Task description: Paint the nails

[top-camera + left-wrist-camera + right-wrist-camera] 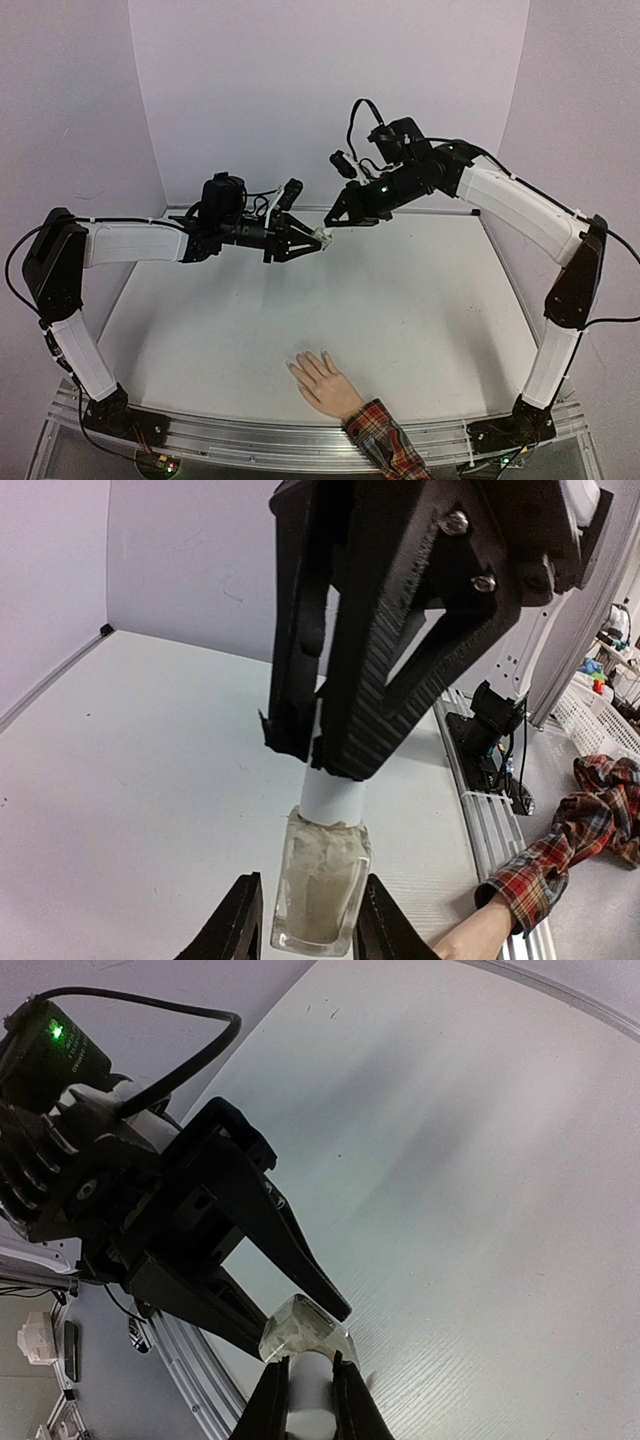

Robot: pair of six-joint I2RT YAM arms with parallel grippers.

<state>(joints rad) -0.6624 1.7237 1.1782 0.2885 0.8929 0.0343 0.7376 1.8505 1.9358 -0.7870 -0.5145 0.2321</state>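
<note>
A flesh-coloured mannequin hand with a red plaid cuff lies palm down at the table's front edge. Its nails are tiny pale tips pointing up-left. High over the back of the table both grippers meet on a small glass polish bottle. My right gripper is shut on the bottle's white cap. My left gripper has its fingers against the two sides of the glass body. In the top view the bottle is a small pale speck between the two grippers.
The white table has pale walls at the back and on both sides. A metal rail runs along its front edge, and the plaid sleeve crosses it. Off the table beyond the front edge stands a white basket.
</note>
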